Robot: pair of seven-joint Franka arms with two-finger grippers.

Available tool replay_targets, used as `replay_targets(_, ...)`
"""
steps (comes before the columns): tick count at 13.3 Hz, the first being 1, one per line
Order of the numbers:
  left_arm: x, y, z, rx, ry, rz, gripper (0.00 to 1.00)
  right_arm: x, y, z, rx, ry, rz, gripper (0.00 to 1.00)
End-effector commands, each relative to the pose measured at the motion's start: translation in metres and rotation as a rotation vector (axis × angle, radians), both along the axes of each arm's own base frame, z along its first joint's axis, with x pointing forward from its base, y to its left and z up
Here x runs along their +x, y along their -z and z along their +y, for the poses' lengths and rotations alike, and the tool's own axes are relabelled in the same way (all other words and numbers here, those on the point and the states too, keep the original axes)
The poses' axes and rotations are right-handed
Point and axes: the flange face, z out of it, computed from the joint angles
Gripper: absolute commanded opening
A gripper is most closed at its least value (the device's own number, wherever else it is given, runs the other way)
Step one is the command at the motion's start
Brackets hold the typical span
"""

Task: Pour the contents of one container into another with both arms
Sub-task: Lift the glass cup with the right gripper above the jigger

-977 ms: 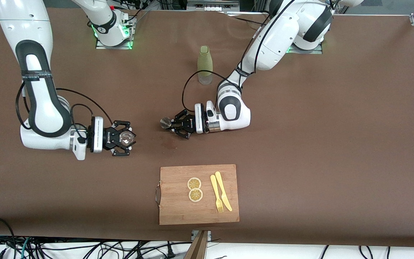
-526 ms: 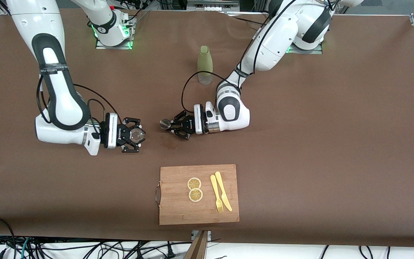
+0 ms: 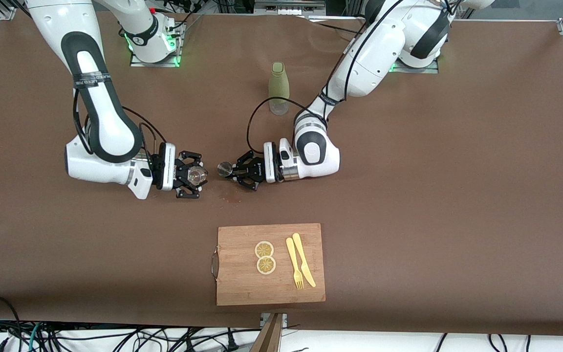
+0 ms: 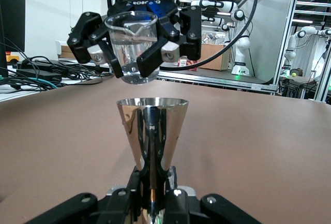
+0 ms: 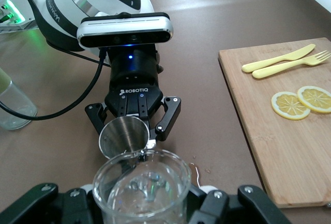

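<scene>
Tumbler (image 3: 196, 174) in right hand (image 3: 194, 175)

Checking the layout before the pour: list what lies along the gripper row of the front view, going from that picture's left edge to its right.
Right pincer holding the glass → jigger → left pincer holding it.

— How are the arms standing?
— Both are reaching over the table's middle, the left gripper (image 3: 234, 169) low and near level and the right gripper (image 3: 198, 175) higher and tilted down, facing each other closely.
— And the fingers?
— Both sets are clamping tight, each gripping something.
</scene>
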Motion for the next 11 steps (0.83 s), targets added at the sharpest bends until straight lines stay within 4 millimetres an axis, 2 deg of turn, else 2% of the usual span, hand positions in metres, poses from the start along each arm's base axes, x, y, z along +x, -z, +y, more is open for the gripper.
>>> replay_targets(1, 0.003, 0.000, -0.007, -0.002, -0.032, -0.030, 0.00, -0.013, -0.006, 0.010, -0.015, 0.030, -0.001, 0.28)
replay_targets(4, 0.004, -0.001, -0.008, -0.005, -0.030, -0.031, 0.00, -0.016, -0.006, 0.022, -0.039, 0.043, 0.009, 0.28)
replay_targets(11, 0.006, 0.000, -0.005, -0.001, -0.033, -0.032, 0.00, -0.018, -0.021, 0.032, -0.079, 0.060, -0.008, 0.28)
